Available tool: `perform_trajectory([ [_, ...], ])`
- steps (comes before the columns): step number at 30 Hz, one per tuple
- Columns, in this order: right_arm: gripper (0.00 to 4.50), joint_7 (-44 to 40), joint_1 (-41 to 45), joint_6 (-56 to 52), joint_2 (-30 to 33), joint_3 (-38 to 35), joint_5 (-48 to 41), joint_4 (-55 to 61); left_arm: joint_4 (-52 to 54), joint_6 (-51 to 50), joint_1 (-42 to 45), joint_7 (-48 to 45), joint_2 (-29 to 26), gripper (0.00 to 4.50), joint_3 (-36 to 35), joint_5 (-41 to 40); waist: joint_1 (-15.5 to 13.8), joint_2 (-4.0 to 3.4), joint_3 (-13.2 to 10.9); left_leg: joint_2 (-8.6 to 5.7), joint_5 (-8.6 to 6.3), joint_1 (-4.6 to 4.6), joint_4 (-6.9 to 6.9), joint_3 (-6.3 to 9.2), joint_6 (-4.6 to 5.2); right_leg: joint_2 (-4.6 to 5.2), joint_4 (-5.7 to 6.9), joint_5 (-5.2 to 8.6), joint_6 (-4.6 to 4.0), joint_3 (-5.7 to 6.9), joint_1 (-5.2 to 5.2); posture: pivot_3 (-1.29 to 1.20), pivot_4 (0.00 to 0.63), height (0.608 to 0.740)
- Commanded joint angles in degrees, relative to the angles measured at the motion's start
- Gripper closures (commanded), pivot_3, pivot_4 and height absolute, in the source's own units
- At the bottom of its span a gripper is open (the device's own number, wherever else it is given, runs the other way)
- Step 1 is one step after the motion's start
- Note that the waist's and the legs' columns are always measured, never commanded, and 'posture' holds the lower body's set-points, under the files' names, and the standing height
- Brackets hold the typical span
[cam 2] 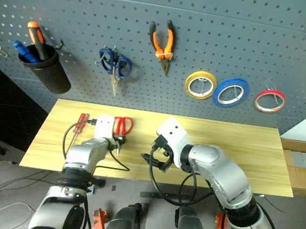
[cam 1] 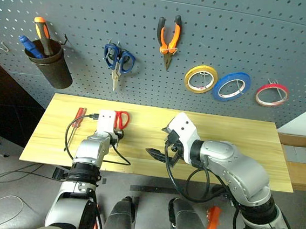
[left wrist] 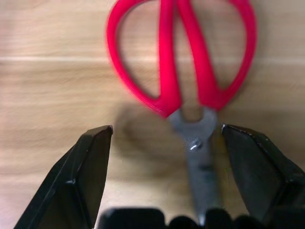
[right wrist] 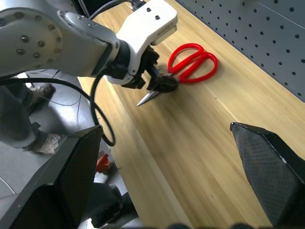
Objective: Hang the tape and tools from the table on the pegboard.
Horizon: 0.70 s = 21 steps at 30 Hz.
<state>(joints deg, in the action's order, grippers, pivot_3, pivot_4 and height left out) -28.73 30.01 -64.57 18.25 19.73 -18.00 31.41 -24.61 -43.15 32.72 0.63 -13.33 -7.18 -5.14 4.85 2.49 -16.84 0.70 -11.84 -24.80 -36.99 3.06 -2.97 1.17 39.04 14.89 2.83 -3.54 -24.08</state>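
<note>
Left wrist view: left end effector [left wrist: 164, 179] spread wide, straddling the red-handled scissors [left wrist: 183, 71]; right end effector [right wrist: 167, 176] released.

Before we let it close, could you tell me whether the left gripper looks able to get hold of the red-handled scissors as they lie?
Probably yes. The left gripper is open, its fingers either side of the red-handled scissors near the pivot, flat on the table with nothing between.
</note>
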Motion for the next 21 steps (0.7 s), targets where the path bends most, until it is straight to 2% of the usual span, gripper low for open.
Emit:
perform_trajectory([
  [1,0.00,-1.31,1.35,-0.31,1.82,-1.07,-1.64,2.81,-2.23,0.09,-0.13,1.05,1.00,1.10,-0.97,0.10,0.10,0.00,0.00,0.00,0.00,0.00,0.00,0.00,0.00,0.00,0.00,0.00,0.00,0.00,0.00,-0.15,0.300,0.740],
  [7,0.00,-1.87,2.49,0.37,3.83,-1.71,-2.39,2.06,0.05,-0.24,-1.94,1.35,1.37,3.20,-1.76,-0.03,0.32,-0.01,0.00,0.01,0.00,0.02,0.01,-0.01,0.00,-0.01,0.00,0.00,0.00,-0.02,0.01,-0.15,0.288,0.740],
  [8,0.00,-1.93,2.59,0.46,4.00,-1.76,-2.46,2.00,0.38,-0.09,-2.25,1.82,1.43,3.42,-2.32,-0.13,0.34,0.00,0.00,0.01,0.00,0.02,0.01,-0.02,0.00,-0.01,0.00,0.00,0.00,-0.02,0.00,-0.15,0.284,0.740],
  [15,0.00,-2.99,3.10,1.30,6.09,-2.09,-2.72,2.37,6.60,3.03,-5.86,0.23,1.63,3.42,-3.37,-1.20,0.28,0.00,0.00,0.00,0.00,0.02,0.01,-0.02,-0.01,0.01,-0.02,0.00,0.00,-0.03,0.01,-0.16,0.274,0.740],
  [21,0.00,-4.50,2.52,3.70,9.81,-5.46,-3.44,5.96,23.01,14.14,-18.33,-5.17,-0.44,3.42,-0.90,-0.21,0.24,-0.01,-0.01,0.15,-0.02,-0.02,0.11,-0.05,-0.03,0.04,-0.09,0.00,0.00,-0.07,-0.07,-0.17,0.279,0.740],
])
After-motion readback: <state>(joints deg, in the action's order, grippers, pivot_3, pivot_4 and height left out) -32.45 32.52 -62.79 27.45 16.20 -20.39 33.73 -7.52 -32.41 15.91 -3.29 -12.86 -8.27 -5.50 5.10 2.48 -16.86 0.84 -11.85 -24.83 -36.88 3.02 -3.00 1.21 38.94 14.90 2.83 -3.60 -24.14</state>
